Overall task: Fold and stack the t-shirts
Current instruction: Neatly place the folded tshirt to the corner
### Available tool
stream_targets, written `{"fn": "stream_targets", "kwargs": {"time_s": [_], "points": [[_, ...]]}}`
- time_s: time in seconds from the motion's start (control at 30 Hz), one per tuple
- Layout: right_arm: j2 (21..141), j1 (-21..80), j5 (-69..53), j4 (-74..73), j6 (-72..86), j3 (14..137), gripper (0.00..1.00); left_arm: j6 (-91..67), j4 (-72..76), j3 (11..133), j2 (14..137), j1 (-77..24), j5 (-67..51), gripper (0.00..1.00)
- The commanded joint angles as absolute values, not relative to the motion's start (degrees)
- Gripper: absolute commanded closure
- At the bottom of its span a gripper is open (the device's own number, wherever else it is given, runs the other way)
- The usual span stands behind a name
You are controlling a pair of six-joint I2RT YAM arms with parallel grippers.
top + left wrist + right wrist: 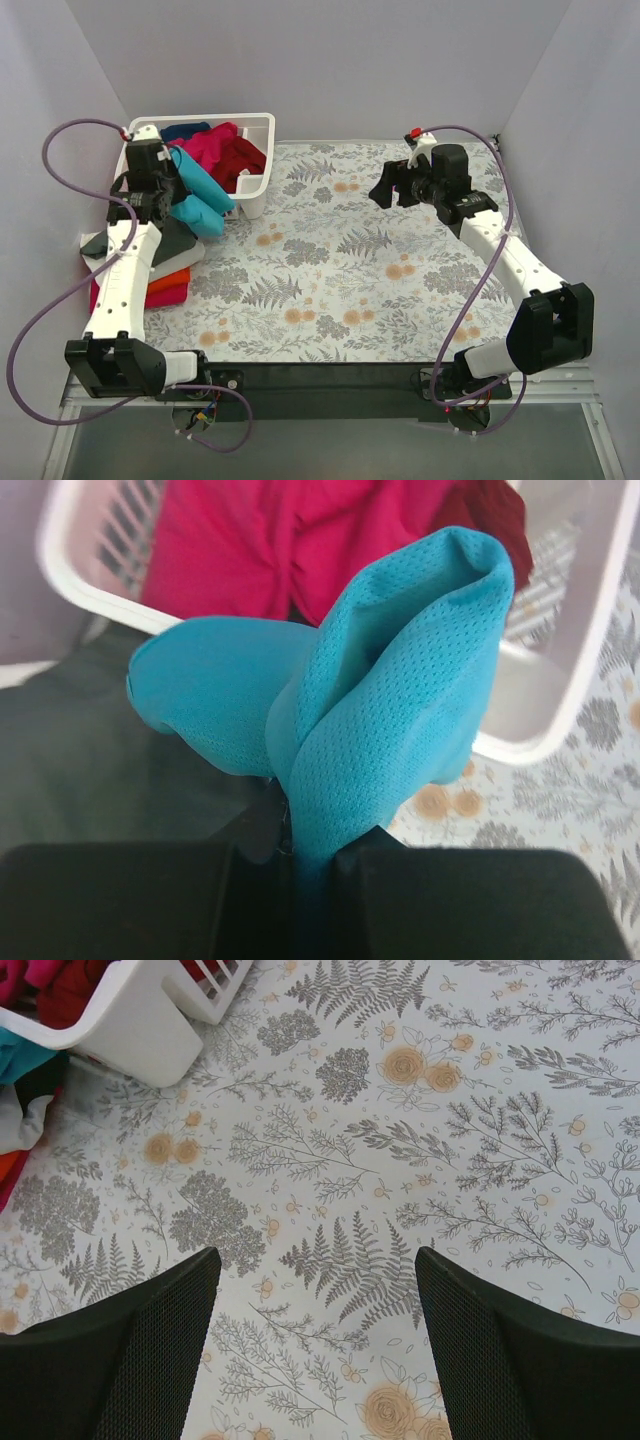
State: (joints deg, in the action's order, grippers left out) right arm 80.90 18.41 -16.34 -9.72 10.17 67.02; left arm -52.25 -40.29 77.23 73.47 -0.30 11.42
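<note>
The left arm reaches over the folded pile (172, 285), its left gripper (300, 852) pinched tight on the teal t-shirt (400, 710), which hangs just beside the white basket (560, 720). The right gripper (318, 1290) hovers wide open and empty above the floral tablecloth (450, 1160), with pale walls (320, 60) all round.

Three plain, pale lavender-white walls close the scene in: a back wall (320, 60) across the top, a left wall (40, 100) and a right wall (590, 120) slanting down the frame's sides. The table (340, 270) at centre carries a white covering printed with grey ferns and orange flowers. A black rail (330, 375) edges its lower side, with a grey glossy surface (330, 445) beneath. The light is soft and even.
</note>
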Motion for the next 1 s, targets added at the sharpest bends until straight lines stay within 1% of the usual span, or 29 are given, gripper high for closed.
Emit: {"fn": "stream_targets", "kwargs": {"time_s": [0.0,0.1,0.3,0.47,0.6,0.73,0.83,0.9,0.93,0.97], "points": [[78.13,17.67,-20.21,-5.19,10.37,66.62,0.28,-48.78,-42.62,82.87,70.84,5.87,8.88,1.0],[78.49,17.58,-21.62,-4.48,10.72,66.45,0.28,-48.69,-43.68,83.32,70.05,8.25,9.93,1.0],[79.19,17.49,-23.55,-4.04,10.99,66.36,0.28,-49.92,-44.12,79.37,67.5,11.95,9.76,1.0],[78.58,17.4,-24.43,-3.87,10.9,66.36,0.28,-51.94,-46.05,75.24,65.92,13.44,15.9,1.0],[78.49,17.31,-25.05,-3.78,10.9,66.45,0.28,-53.26,-46.5,72.6,64.43,16.51,19.59,1.0],[77.96,17.31,-25.93,-3.69,10.99,66.27,0.28,-54.31,-46.23,71.11,66.43,18.45,19.95,1.0],[77.08,17.23,-25.93,-3.78,10.9,65.92,0.28,-54.84,-46.05,70.49,68.54,19.86,24.07,1.0],[76.64,17.14,-25.93,-3.78,10.9,65.74,0.28,-55.19,-46.49,70.93,70.04,21.26,26.61,0.93],[76.29,17.23,-26.19,-3.87,10.9,65.74,0.28,-55.46,-46.41,71.36,71.35,21.53,27.5,0.79],[76.2,17.23,-26.28,-3.87,10.9,65.66,0.28,-55.63,-46.41,71.45,72.06,21.97,28.73,0.7]]}}
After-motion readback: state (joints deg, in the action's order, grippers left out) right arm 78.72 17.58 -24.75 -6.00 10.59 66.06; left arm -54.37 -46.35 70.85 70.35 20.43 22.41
